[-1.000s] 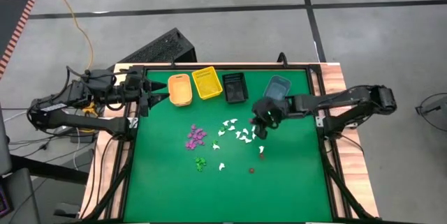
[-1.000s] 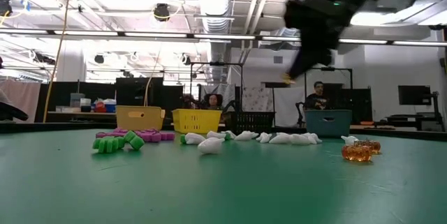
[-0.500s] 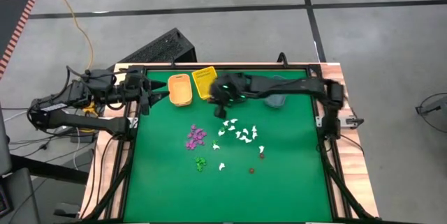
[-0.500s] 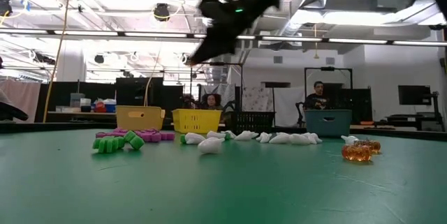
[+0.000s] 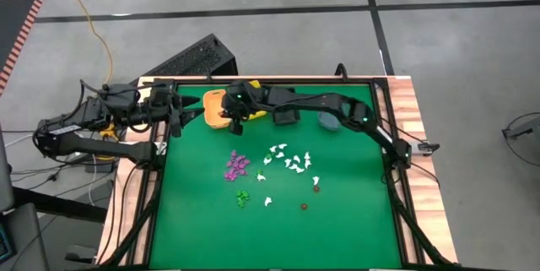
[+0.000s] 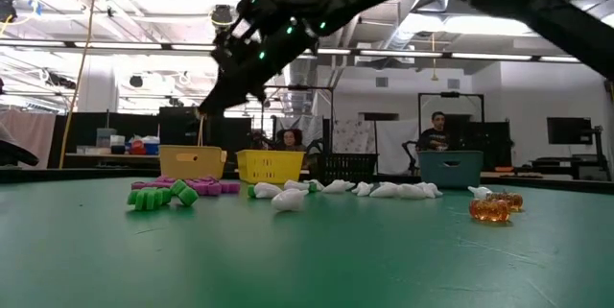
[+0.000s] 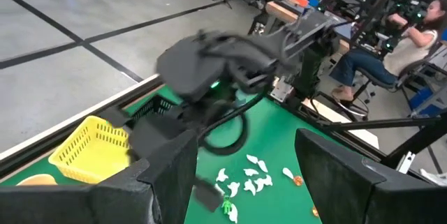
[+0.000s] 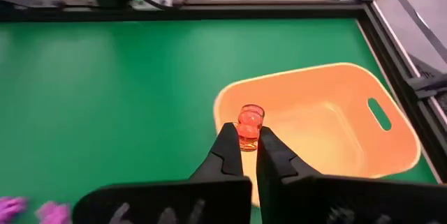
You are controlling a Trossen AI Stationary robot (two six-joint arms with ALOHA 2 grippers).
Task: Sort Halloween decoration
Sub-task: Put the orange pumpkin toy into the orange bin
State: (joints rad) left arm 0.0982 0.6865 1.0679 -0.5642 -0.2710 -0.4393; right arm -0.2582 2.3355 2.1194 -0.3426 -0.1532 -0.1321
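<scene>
Right hand (image 8: 248,146) reaches across to the far left part of the tabletop (image 5: 354,220), over the near rim of the orange bin (image 5: 215,109). Fingers pressed together on a small orange trinket (image 8: 249,126), clamped at their tips, hanging at the bin's edge.

Far edge, left to right: orange bin, yellow bin (image 5: 251,94), black bin (image 5: 285,112), grey bin (image 5: 331,121); the right arm lies over much of this row.

Left hand (image 5: 180,112) waits at the far left corner, just beside the orange bin. Its fingers (image 7: 167,175) stand apart, nothing between them.

Middle of the tabletop: purple trinkets (image 5: 236,165) in a cluster, green trinkets (image 5: 242,197) just nearer, white trinkets (image 5: 288,159) spread toward the right, two orange-brown trinkets (image 5: 316,187) nearer the right side.

Open green surface along the whole near edge, the near corners and the right side. Black frame rails border all four edges.

Low view: people (image 6: 438,131) seated in the room beyond the far edge.
</scene>
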